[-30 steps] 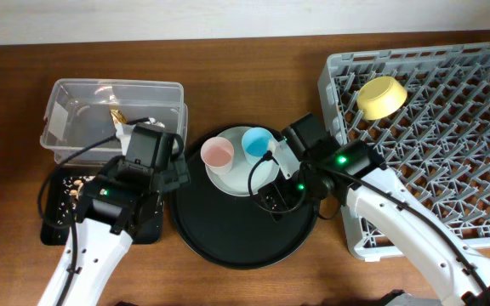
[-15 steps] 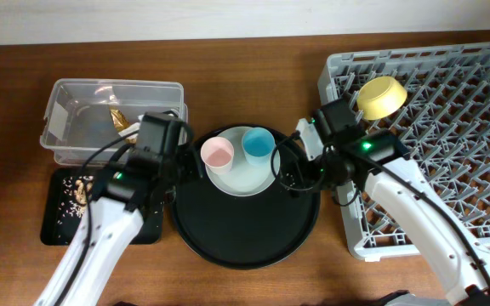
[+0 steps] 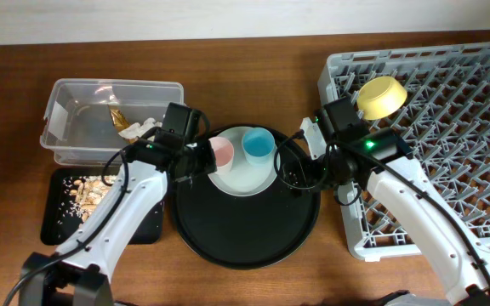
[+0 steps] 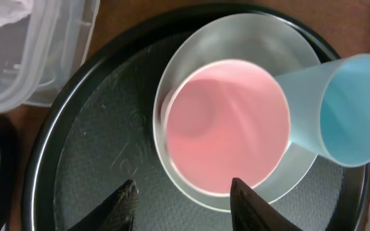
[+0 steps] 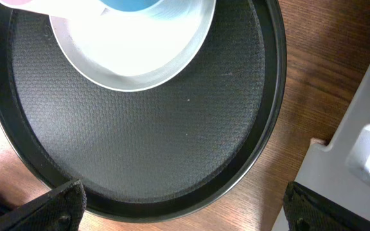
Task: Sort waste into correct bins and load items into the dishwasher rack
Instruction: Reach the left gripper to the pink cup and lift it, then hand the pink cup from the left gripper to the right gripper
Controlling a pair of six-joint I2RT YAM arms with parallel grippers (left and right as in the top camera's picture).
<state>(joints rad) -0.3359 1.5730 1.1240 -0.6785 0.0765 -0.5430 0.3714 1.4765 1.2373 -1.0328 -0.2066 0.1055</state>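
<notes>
The pink cup (image 3: 220, 151) and blue cup (image 3: 259, 144) stand on the pale plate (image 3: 243, 177), at the back of a round black tray. In the left wrist view the pink cup (image 4: 227, 125) fills the middle and the blue cup (image 4: 342, 109) leans at its right. My left gripper (image 4: 184, 192) is open at the pink cup's near rim and holds nothing. Over the tray's right rim, my right gripper (image 5: 184, 192) hangs wide open and empty. A yellow bowl (image 3: 381, 96) rests in the grey dishwasher rack (image 3: 449, 161). Napkin (image 3: 149, 127) and wrapper (image 3: 122, 119) lie in the clear tub (image 3: 75, 127). Food scraps (image 3: 83, 189) lie in the black bin (image 3: 147, 228).
The round black tray (image 3: 245, 225) sits between the bins and the rack, and my two arms reach in over it from either side. The rack's grey corner (image 5: 365, 135) stands close to my right gripper's right finger, across a strip of brown table (image 5: 313, 70).
My left gripper has swung from over the black bin rightward to the pink cup, and its jaws have narrowed. My right gripper moved from mid-tray to the tray's right rim, then held still.
</notes>
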